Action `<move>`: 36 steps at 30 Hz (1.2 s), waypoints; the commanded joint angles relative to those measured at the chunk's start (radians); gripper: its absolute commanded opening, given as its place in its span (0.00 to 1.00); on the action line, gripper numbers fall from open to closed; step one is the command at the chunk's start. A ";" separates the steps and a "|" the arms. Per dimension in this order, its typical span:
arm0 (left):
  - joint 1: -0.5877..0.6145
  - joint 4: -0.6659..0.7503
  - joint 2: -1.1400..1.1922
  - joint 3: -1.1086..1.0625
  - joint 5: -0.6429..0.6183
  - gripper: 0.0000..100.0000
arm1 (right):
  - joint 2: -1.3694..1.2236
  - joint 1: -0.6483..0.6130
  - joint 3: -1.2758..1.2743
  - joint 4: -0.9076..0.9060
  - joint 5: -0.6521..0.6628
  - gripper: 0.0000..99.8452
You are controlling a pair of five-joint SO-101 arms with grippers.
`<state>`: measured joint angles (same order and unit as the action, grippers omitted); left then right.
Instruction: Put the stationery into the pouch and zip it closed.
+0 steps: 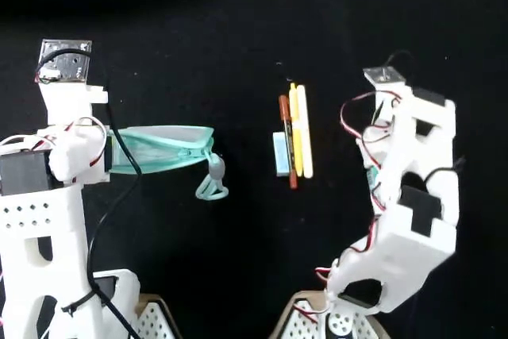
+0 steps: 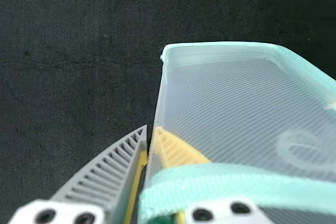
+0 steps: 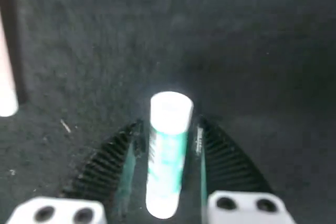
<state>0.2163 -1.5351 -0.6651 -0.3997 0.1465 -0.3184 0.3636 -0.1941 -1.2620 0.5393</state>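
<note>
A mint-green mesh pouch (image 1: 163, 148) lies left of centre with its strap loop (image 1: 212, 183) toward the middle. My left gripper (image 1: 113, 152) is shut on the pouch's end. In the left wrist view one finger (image 2: 113, 169) sits outside the pouch wall (image 2: 236, 114) and the other shows through it. An orange pen (image 1: 287, 142), a yellow highlighter (image 1: 296, 129), a pale yellow pen (image 1: 305, 132) and a light blue eraser (image 1: 281, 154) lie side by side mid-table. My right gripper (image 3: 168, 125) is open around a white and teal stick (image 3: 167, 150), just right of the pens (image 1: 371, 174).
Black cloth (image 1: 238, 53) covers the whole table. Bare cloth runs between the pouch's loop and the row of pens. Both arm bases (image 1: 333, 315) stand at the near edge. A pale pen end (image 3: 5, 77) shows beside the right gripper.
</note>
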 commanded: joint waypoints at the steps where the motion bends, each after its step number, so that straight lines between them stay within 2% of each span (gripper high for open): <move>1: 0.021 -0.009 0.008 -0.031 -0.006 0.03 | -0.048 -0.057 0.076 -0.009 0.006 0.16; 11: 0.021 -0.009 0.008 -0.031 -0.006 0.03 | -0.182 -0.037 0.174 -0.011 0.026 0.15; 12: 0.021 -0.009 0.008 -0.031 -0.006 0.03 | -0.182 -0.031 0.173 -0.011 0.051 0.14; 15: 0.021 -0.009 0.008 -0.031 -0.006 0.03 | -0.179 -0.006 0.182 0.002 0.092 0.01; 19: 0.021 -0.009 0.008 -0.031 -0.006 0.03 | -0.130 0.046 0.220 -0.018 0.092 0.01; 23: 0.015 -0.009 0.009 -0.031 -0.008 0.03 | 0.051 0.066 0.194 -0.080 0.098 0.01; 28: 0.013 -0.008 0.009 -0.050 -0.009 0.03 | 0.392 0.012 0.045 -0.098 0.092 0.01; 36: 0.013 0.020 0.009 -0.079 -0.011 0.03 | 1.043 -0.275 -0.240 0.003 -0.112 0.01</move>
<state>0.2163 -1.5228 -0.6682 -0.4273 0.1465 0.4457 0.2025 -0.3798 -1.3096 0.5132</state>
